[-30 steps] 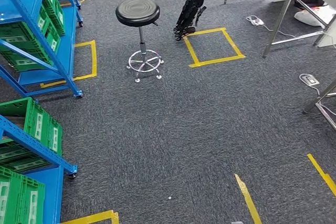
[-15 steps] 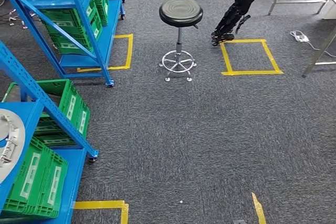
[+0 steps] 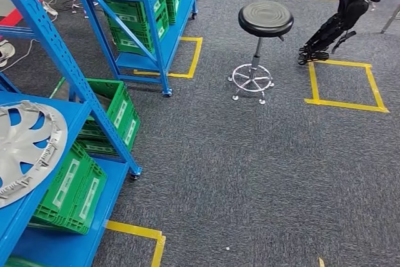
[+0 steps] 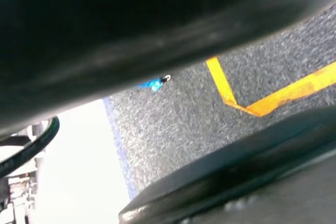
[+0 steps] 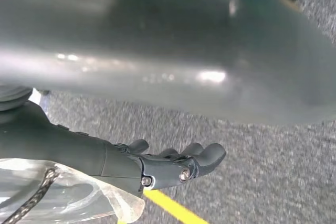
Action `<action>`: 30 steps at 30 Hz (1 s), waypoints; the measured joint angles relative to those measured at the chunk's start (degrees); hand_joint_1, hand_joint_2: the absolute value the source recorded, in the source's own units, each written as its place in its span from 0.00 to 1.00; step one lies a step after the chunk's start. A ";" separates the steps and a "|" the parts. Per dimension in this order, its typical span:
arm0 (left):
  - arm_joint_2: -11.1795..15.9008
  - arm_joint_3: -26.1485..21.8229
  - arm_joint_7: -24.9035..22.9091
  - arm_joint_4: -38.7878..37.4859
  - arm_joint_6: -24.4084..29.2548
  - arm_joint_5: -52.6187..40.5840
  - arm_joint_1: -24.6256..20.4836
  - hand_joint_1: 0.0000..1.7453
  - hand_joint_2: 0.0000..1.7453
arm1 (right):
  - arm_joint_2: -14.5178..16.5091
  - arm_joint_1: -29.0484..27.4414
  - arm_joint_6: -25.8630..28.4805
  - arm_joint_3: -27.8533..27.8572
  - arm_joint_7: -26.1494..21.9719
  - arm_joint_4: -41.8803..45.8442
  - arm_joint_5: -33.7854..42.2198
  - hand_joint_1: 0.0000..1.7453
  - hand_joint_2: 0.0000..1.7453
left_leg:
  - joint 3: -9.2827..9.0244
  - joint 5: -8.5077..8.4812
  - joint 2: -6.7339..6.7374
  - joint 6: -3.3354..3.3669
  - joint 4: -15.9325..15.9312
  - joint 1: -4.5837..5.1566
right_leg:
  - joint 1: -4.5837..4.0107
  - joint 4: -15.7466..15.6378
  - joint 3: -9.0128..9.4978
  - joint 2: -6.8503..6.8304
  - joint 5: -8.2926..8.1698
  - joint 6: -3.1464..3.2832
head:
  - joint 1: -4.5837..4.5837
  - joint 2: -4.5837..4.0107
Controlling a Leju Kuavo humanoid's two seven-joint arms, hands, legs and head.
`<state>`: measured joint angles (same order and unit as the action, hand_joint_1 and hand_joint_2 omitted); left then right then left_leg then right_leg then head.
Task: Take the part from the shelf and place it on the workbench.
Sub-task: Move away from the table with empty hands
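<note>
We face the blue shelf [image 3: 70, 73] across grey carpet, on the approach step: the part, a silver wheel cover [image 3: 25, 148], lies flat on the near shelf board, and neither hand has reached for it. Our right hand [image 5: 174, 163] hangs over the floor, fingers stretched out loosely and holding nothing; the left hand's state we cannot tell. Next we judge we must close in and raise an arm to the board; the green crates [image 3: 75, 186] below stand too side-on to show any contents.
</note>
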<state>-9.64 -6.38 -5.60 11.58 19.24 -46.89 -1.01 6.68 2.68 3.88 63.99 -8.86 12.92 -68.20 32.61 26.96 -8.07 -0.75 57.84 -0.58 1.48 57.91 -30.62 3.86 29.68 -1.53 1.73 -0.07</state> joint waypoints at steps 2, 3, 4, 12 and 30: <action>0.00 -0.01 -0.05 0.00 -0.03 -0.01 0.05 0.00 0.00 | 0.00 0.00 0.15 -0.22 -0.07 0.00 -0.42 0.00 0.00 | 1.16 1.56 2.67 -0.47 2.38 0.12 | -0.04 -0.35 0.25 -1.61 -0.14 0.86 | -0.25 0.00; 0.01 -0.01 -0.11 0.00 -0.03 -0.03 -0.02 0.00 0.00 | 0.00 -0.07 0.24 -0.31 -0.10 0.00 -0.63 0.00 0.00 | 2.47 3.22 4.70 -0.61 5.28 0.19 | -0.12 -0.49 0.38 -2.55 -0.12 1.18 | -0.40 0.00; 0.01 -0.01 -0.19 0.01 -0.01 -0.04 -0.09 0.00 0.00 | 0.00 -0.18 0.31 -0.40 -0.13 0.00 -0.91 0.00 0.00 | 4.31 5.17 6.34 -0.75 9.13 0.24 | -0.28 -0.51 0.47 -3.49 0.00 1.42 | -0.53 0.00; 0.10 -0.01 -0.50 0.01 0.37 -0.41 -0.04 0.00 0.00 | 0.02 -0.20 0.43 -1.43 -0.13 -0.15 -1.68 0.00 0.00 | -0.10 0.31 11.81 0.81 1.40 1.29 | -1.18 -0.45 1.70 -9.87 1.40 1.12 | -0.51 0.00; -0.03 -0.06 -0.15 -0.01 1.40 -0.65 0.00 0.00 0.00 | 0.02 -0.19 0.38 -1.72 -0.05 -0.48 -1.38 0.00 0.00 | -0.13 -0.07 -0.16 0.47 0.25 0.21 | 0.05 0.58 -0.20 0.07 0.24 -0.24 | 0.14 0.00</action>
<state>-9.67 -6.44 -5.76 11.57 20.64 -47.54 -1.01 6.69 2.49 4.26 62.27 -8.91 12.44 -69.58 32.48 26.89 -8.23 -0.28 58.08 -0.37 1.52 58.49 -30.82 3.93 29.92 -1.78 1.87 -0.07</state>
